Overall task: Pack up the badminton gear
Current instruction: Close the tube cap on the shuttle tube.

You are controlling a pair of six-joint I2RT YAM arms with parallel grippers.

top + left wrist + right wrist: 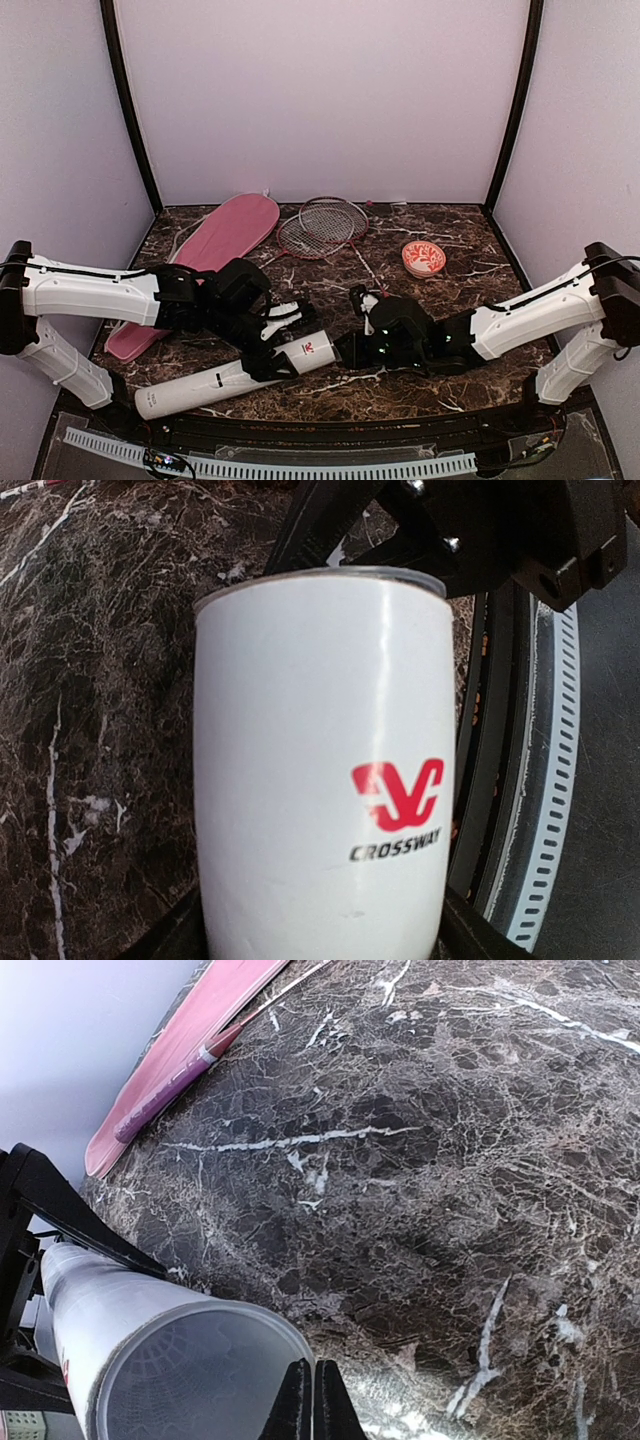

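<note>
A tall white tube (215, 380) with a red logo (398, 795) is held up over the dark marble table, its end pointing right. My left gripper (287, 345) holds the tube (320, 740) near that end, one finger (165, 940) on each side. My right gripper (350, 352) is shut, its tips (312, 1392) touching the rim of the tube's frosted end (190, 1380), where a ribbed feather-like pattern shows faintly. Two red-framed rackets (322, 226) lie overlapped at the back. The pink bag (228, 236) lies back left, a pink handle (165, 1095) resting on it (215, 1015).
A small round red-and-white object (423, 258) sits at the back right. A slotted white strip (270, 466) runs along the near table edge, also beside the tube in the left wrist view (548, 810). Pale walls enclose the table on three sides.
</note>
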